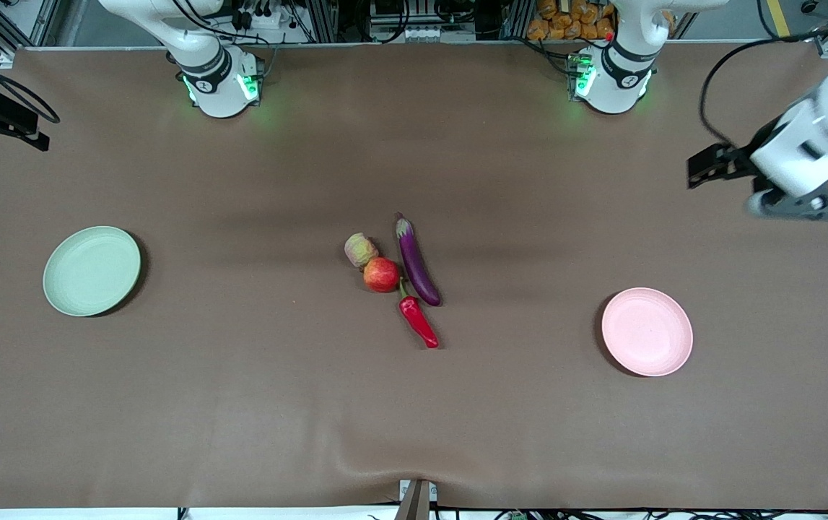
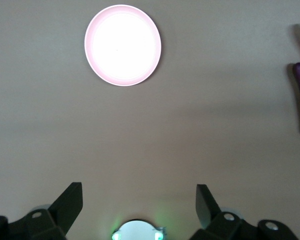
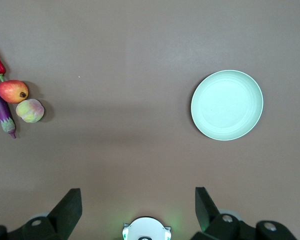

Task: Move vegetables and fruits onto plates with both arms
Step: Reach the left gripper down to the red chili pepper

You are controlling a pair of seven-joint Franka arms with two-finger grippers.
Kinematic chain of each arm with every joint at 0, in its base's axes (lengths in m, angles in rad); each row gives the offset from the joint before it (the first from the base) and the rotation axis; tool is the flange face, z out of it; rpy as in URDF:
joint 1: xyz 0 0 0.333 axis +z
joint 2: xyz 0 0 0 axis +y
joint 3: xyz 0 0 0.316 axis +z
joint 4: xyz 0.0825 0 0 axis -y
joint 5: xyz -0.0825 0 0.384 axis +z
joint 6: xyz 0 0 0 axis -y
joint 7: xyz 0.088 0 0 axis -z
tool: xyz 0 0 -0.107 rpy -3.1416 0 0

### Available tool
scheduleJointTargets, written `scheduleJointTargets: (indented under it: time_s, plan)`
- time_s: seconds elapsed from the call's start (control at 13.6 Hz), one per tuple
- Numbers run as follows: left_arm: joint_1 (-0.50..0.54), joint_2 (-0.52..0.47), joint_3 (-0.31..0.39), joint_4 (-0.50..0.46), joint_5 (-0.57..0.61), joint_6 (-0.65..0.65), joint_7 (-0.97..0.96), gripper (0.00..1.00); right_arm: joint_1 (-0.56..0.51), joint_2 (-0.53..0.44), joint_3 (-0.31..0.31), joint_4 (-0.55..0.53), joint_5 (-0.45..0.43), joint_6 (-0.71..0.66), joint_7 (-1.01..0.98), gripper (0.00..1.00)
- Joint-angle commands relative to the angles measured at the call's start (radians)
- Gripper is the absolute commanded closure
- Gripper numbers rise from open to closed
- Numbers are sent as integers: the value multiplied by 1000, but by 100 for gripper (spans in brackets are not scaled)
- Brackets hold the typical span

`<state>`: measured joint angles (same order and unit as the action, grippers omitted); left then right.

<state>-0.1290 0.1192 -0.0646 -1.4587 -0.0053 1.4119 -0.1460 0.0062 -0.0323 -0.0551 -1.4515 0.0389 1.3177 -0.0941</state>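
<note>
We are reading the counter (image 1: pixel 414 419) as a clock face, with twelve at the robots' bases and six at the front camera.

At the centre, the four pieces are sitting in a tight cluster. The eggplant (image 1: pixel 417 261) is lying lengthwise, with its pale cap pointing toward twelve and its blunt end toward five. The apple (image 1: pixel 382 274) is resting just beside it on the nine o'clock side. The pale yellow-green fruit (image 1: pixel 361 250) is touching the apple at the apple's eleven o'clock. The chili pepper (image 1: pixel 419 321) is lying at the apple's five o'clock. Its green stem is reaching up between the apple and the eggplant's blunt end, and its tip is pointing toward five.

The mint green plate (image 1: pixel 92 271) is sitting well apart from the cluster at nine o'clock, toward the right arm's end. The pink plate (image 1: pixel 647 331) is sitting at about four o'clock, toward the left arm's end. We are seeing nothing on either plate.

The left arm is moving, and the right arm is waiting. The left tool (image 2: pixel 138 200) is hanging high over the three o'clock edge, its fingers (image 2: pixel 70 202) spread wide and holding nothing. The right tool (image 3: pixel 137 202) is hanging over the nine o'clock end, likewise spread and holding nothing.
</note>
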Motion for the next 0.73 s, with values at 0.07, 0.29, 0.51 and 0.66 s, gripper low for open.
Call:
scheduleJointTargets:
  time_s: [0.07,0.29,0.51,0.66]
  plan:
    - [-89,120,-20,60,-34,34,-163,0,-26,12,15,23,4,-20,-21,0]
    - [-156,213,-20,61,-64,175,-378,0,-28,12,15,22,4,-24,-19,0]
    - [-248,298,-18,63,-64,284,-556,0,-29,15,14,23,4,-35,-18,0]
    - [-296,339,-15,64,-62,353,-663,0,-31,15,12,23,4,-35,-18,0]
